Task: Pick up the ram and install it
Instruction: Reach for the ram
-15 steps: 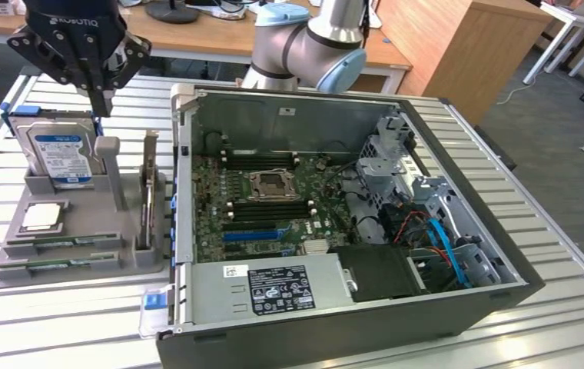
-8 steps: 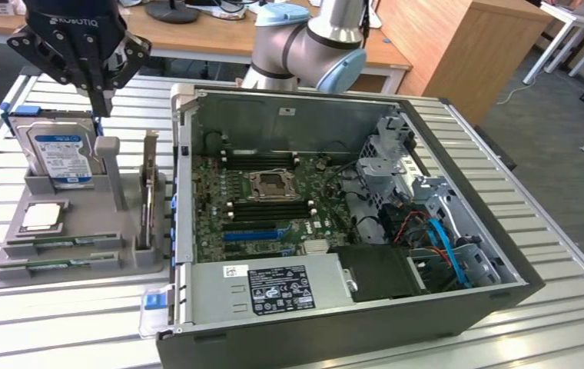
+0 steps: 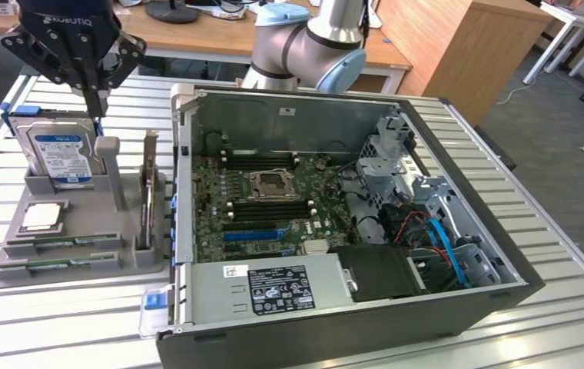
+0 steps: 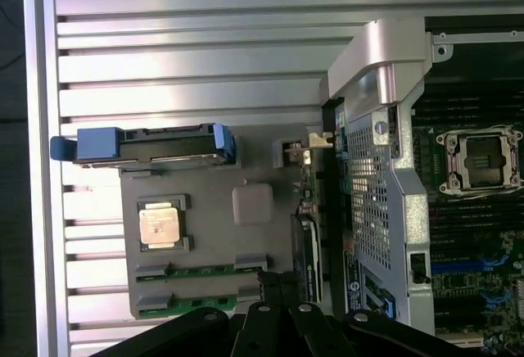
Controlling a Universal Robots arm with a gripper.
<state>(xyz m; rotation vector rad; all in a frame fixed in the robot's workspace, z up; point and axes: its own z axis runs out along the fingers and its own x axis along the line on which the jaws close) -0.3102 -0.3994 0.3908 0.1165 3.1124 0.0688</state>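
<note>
Green ram point(image 3: 67, 243), grey tray's point(image 3: 133, 263) edge: judged light, stiff, fragile; hold by long edges; gripper point(image 3: 96, 108) fingers closed, empty.

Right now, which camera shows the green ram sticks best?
The wrist view. It looks straight down on both ram sticks, so their green lengths show, side by side in the tray. The exterior view shows them too, but slanted and thin.
</note>
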